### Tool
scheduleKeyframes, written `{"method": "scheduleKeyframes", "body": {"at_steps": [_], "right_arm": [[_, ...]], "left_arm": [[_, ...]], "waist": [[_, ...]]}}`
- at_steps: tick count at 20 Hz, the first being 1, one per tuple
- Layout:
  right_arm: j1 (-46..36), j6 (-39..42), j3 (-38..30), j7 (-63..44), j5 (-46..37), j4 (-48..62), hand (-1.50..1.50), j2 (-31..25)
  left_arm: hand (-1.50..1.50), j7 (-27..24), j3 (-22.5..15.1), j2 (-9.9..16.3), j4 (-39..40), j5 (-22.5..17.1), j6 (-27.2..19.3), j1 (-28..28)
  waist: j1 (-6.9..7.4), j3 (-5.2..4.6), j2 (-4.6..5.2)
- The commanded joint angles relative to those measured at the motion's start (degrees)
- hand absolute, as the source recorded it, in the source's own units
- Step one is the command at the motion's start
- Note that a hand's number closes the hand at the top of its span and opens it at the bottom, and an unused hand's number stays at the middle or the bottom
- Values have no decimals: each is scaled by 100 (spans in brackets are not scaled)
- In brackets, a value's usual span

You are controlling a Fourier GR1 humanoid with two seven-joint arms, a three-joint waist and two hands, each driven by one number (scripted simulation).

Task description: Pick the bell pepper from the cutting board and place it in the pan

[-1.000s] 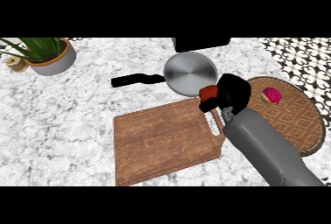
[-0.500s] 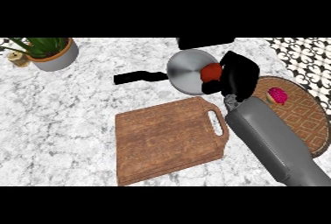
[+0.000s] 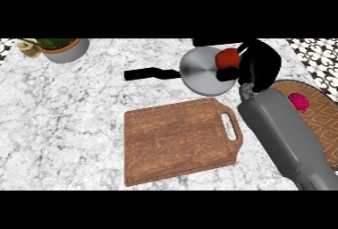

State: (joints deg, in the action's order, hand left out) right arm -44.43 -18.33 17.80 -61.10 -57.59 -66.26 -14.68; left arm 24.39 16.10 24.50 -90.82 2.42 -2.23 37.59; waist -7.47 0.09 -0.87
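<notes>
Head view:
Right hand (image 3: 259, 66): fingers curled around the bell pepper (image 3: 228, 57).
Pepper: at the hand's 9 o'clock, above the pan (image 3: 206, 71) bowl's 1 o'clock part.
Cutting board (image 3: 178, 139): bare, at the pan's 6 o'clock.
Left hand: unseen.

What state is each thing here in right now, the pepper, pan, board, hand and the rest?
bell pepper: held in the fingers, over the pan.
pan: on the counter, handle pointing left, nothing lying in it yet.
cutting board: flat on the counter, bare.
right hand: curled round the bell pepper.
woven mat: lying flat, a pink item on it.
potted plant: upright at the far left.
</notes>
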Motion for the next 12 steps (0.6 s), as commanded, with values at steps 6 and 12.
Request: {"method": "scheduleKeyframes", "body": {"at_steps": [6, 12], "right_arm": [[100, -722, -855, -120, -10, 602, 150, 112], [101, -1103, -1308, 298, 186, 1089, 150, 265]], "left_arm": [[0, -666, -284, -246, -702, -197, -29, -1769], [0, -617, -254, -204, -723, -126, 140, -1970]], "waist": [[153, -22, 167], [365, -6, 244]]}}
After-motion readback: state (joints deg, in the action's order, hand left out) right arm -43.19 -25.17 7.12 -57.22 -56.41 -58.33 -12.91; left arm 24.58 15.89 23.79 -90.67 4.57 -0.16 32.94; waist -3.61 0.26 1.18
